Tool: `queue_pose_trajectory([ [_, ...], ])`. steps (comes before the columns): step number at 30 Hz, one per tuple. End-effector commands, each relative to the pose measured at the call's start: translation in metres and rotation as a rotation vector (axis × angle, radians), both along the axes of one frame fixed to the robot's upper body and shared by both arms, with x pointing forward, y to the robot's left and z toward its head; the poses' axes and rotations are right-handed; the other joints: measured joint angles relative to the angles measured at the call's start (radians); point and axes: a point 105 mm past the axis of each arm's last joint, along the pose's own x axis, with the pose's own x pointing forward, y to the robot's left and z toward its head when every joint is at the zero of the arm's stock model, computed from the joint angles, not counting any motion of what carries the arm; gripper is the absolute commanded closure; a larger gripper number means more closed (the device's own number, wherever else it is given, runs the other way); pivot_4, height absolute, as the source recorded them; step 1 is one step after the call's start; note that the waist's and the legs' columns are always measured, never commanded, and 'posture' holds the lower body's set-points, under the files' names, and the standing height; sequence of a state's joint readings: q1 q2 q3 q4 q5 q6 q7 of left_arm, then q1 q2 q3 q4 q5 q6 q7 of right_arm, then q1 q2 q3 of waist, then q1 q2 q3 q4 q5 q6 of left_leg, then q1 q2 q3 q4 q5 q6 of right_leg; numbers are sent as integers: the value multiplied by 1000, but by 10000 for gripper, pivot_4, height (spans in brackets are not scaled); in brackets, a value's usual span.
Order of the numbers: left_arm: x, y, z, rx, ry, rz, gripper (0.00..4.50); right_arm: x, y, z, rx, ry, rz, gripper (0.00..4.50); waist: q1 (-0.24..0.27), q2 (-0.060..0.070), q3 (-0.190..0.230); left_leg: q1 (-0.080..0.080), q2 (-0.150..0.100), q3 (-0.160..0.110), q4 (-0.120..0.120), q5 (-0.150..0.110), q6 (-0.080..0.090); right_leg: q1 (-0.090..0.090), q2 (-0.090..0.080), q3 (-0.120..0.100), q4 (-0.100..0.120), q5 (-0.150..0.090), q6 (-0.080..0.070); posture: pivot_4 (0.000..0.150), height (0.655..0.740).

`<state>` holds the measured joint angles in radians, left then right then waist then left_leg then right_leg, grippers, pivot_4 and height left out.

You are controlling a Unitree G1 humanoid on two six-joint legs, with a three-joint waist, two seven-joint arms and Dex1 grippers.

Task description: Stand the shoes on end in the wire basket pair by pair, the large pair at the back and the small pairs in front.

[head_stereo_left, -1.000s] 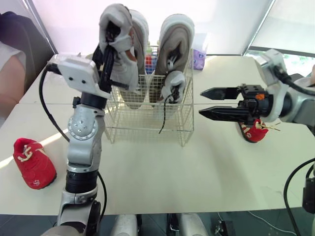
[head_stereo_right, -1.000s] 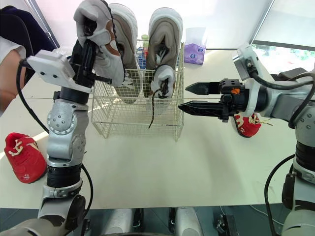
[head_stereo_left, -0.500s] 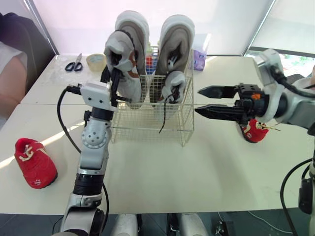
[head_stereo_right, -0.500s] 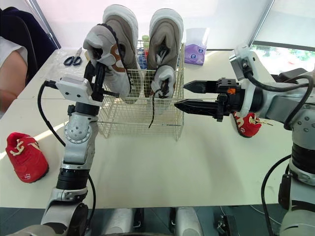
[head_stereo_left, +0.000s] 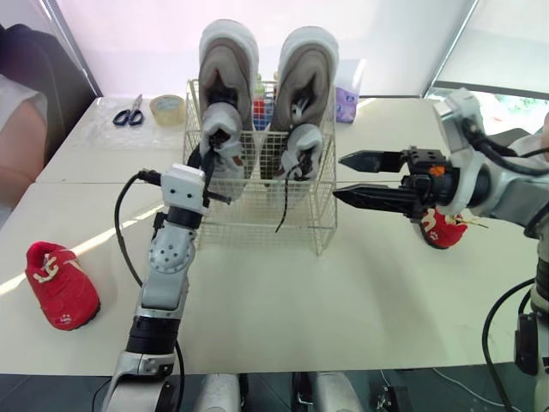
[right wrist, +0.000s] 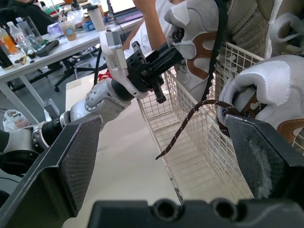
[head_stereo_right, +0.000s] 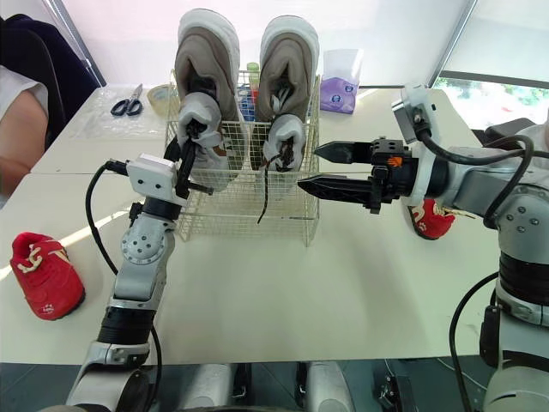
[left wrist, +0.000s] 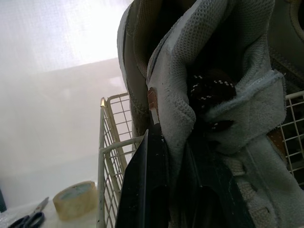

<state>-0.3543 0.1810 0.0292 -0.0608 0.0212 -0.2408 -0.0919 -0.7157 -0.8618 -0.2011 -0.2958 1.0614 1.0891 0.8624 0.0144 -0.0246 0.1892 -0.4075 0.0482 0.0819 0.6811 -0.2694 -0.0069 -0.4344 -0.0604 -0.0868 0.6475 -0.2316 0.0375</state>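
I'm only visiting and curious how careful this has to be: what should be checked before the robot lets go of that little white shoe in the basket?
1. Left gripper shut on the small white shoe: ok.
2. That shoe on end in the wire basket, front left, before the large grey shoes: ok.
3. Its lower end resting on the basket floor: cannot tell.
4. Second small white shoe on end, front right: ok; its dark lace hangs outside the wire: not ok.
5. Right gripper open, apart from the basket: ok.
6. Red shoes in the basket: not ok; one lies on the table at the left, one behind the right gripper.
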Motion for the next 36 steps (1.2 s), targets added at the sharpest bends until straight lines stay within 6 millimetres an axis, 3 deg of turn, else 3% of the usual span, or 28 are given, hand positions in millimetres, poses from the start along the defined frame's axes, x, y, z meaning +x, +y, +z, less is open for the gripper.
queue_pose_trajectory([
  [1,-8,3,7,-60,7,-19,27865,-2,1,6,10,-46,8,0,0,0,0,0,0,0,0,0,0,0,0,0,0,0,0,1500,7400],
  [5,-25,7,10,-126,74,-83,7823,-1,3,1,11,-38,15,0,-6,0,0,0,1,0,0,0,1,-1,0,0,0,0,0,1500,7400],
  [11,-52,16,8,-105,196,-140,7823,3,3,-4,19,-25,19,0,0,0,0,-1,1,0,-1,-1,1,-2,1,0,0,0,0,1500,7400],
  [21,-81,32,24,-7,351,-285,7823,10,-4,-12,14,3,-23,0,-2,0,1,-1,1,0,-1,-1,1,-2,1,0,-1,0,0,1500,7400],
  [24,-97,27,28,-38,454,-472,518,25,-23,-17,-14,-27,-148,0,-1,0,1,-1,1,0,-1,-1,1,-2,0,0,-1,-1,0,1500,7400],
  [30,-140,-18,-1,81,737,-890,518,38,-70,-3,18,-105,-385,0,-1,3,3,-1,-1,1,-1,-1,1,-2,0,1,-2,-2,-3,1500,7400],
  [33,-152,-31,-8,101,784,-962,518,34,-111,-13,-51,-120,-553,0,9,3,3,-2,-1,0,-1,-1,1,-2,-1,1,-3,-3,-2,1500,7400],
  [36,-151,-40,-15,102,784,-968,518,29,-150,-37,-118,-127,-768,0,18,4,2,-1,-1,1,-1,-1,1,-1,0,1,-4,-4,-2,1500,7400],
])
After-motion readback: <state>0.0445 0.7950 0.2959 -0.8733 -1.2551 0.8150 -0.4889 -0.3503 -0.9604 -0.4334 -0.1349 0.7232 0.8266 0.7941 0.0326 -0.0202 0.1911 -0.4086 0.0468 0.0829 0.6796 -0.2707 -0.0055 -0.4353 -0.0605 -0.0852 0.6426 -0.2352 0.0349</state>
